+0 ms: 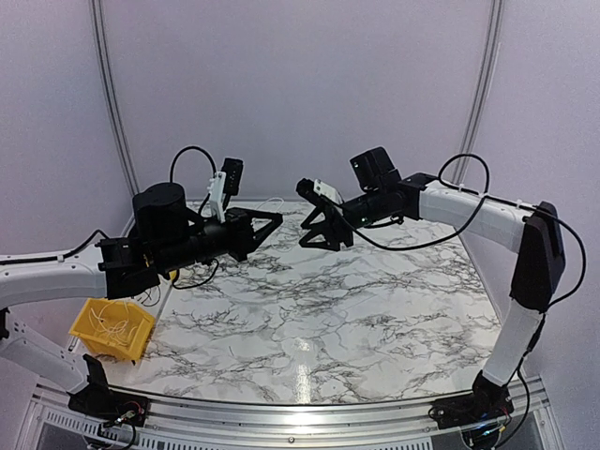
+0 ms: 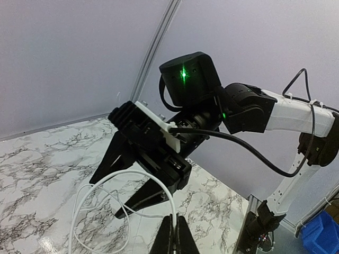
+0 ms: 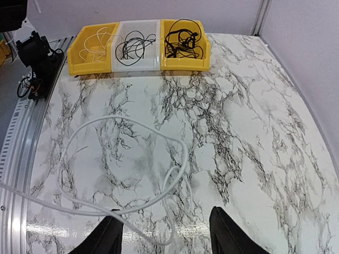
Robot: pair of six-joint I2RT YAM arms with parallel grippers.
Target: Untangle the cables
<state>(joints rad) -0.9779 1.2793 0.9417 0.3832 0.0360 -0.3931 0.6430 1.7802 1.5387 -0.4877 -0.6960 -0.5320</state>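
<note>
Facing midair, left claw (image 2: 174,233) pinches a pale cable (image 2: 127,171); right claw (image 3: 165,217) gapes apart.

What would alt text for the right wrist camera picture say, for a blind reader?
A pale cable curls in loops over a marble table, seen from above past the open right end effector. Three bins holding more cables line the far edge.

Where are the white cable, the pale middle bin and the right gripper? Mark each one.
white cable (image 3: 122,119), right wrist view, top of its loop.
pale middle bin (image 3: 137,63), right wrist view, its near wall.
right gripper (image 3: 164,212), right wrist view, midway between its open fingertips.
</note>
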